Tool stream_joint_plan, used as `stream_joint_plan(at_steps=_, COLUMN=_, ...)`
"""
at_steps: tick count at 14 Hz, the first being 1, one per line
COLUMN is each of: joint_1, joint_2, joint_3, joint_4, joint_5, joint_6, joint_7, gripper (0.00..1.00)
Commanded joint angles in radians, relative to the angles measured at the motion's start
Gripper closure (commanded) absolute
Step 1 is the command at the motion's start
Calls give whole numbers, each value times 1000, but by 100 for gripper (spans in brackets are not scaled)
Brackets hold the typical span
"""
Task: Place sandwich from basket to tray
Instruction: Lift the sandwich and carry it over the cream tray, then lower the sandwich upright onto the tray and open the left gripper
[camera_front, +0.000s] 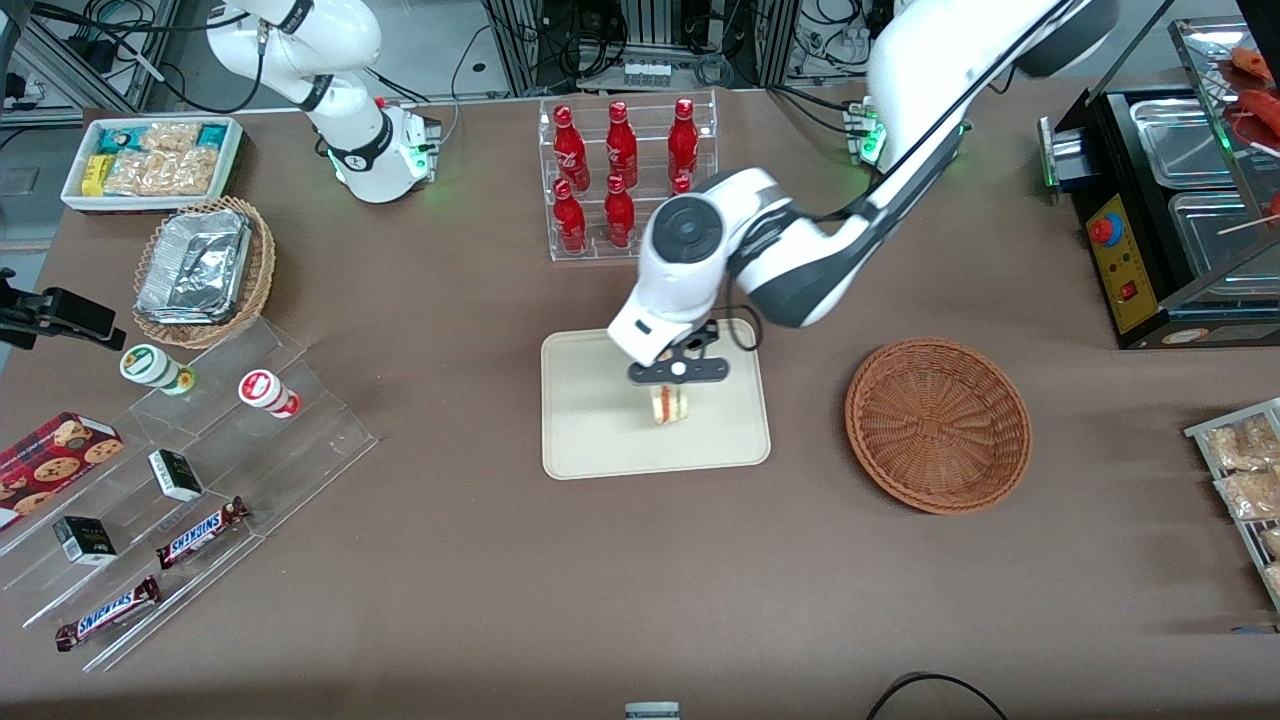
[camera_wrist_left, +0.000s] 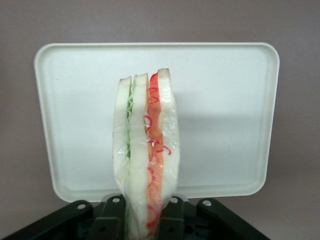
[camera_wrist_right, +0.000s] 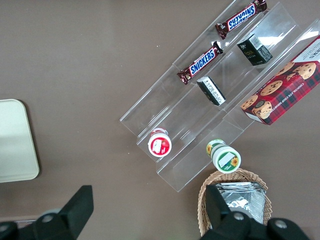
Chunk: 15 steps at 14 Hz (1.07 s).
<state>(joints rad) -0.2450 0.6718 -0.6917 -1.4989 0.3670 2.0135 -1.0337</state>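
Note:
My left gripper (camera_front: 672, 388) hangs over the middle of the cream tray (camera_front: 590, 440) and is shut on the sandwich (camera_front: 669, 404), a white bread wedge with red-orange and green filling. In the left wrist view the sandwich (camera_wrist_left: 146, 150) stands upright between the black fingers (camera_wrist_left: 112, 215), held above the tray (camera_wrist_left: 225, 115). The reddish-brown wicker basket (camera_front: 938, 424) sits beside the tray toward the working arm's end of the table, with nothing showing in it.
A clear rack of red bottles (camera_front: 625, 175) stands farther from the front camera than the tray. A clear stepped stand with snacks (camera_front: 170, 500), a tan basket of foil containers (camera_front: 200, 270) and a white snack bin (camera_front: 150, 160) lie toward the parked arm's end. A black food warmer (camera_front: 1170, 200) stands toward the working arm's end.

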Motion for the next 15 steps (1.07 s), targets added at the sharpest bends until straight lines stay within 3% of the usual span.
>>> stream_joint_plan(at_steps=1, joint_1=-39, joint_2=110, joint_3=-2, joint_4=75, joint_5=105, joint_6=-16, joint_7=-75, gripper=100)
stream_joint_plan(at_steps=8, joint_1=-69, joint_2=213, joint_3=11, joint_4=75, joint_5=193, joint_6=48, joint_7=-100, gripper=100)
stream_joint_plan(at_steps=9, joint_1=-89, joint_2=215, joint_3=32, joint_4=75, joint_5=191, joint_6=48, joint_7=-101, gripper=90)
stream_joint_plan(at_steps=10, joint_1=-112, joint_2=212, joint_3=55, joint_4=74, joint_5=190, joint_6=48, joint_7=-111, gripper=88)
stream_joint_plan(at_steps=11, joint_1=-120, joint_2=212, joint_3=70, joint_4=75, joint_5=190, joint_6=48, joint_7=-123, gripper=76)
stream_joint_plan(at_steps=12, joint_1=-122, joint_2=212, joint_3=70, joint_4=75, joint_5=190, joint_6=50, joint_7=-126, gripper=48)
stream_joint_plan(at_steps=13, joint_1=-122, joint_2=212, joint_3=70, joint_4=75, joint_5=191, joint_6=50, joint_7=-125, gripper=12)
stream_joint_plan(at_steps=14, joint_1=-120, joint_2=209, joint_3=70, joint_4=75, joint_5=191, joint_6=50, joint_7=-124, gripper=0)
stream_joint_plan(at_steps=15, joint_1=-117, joint_2=200, joint_3=70, joint_4=75, joint_5=190, joint_6=50, joint_7=-124, gripper=0)
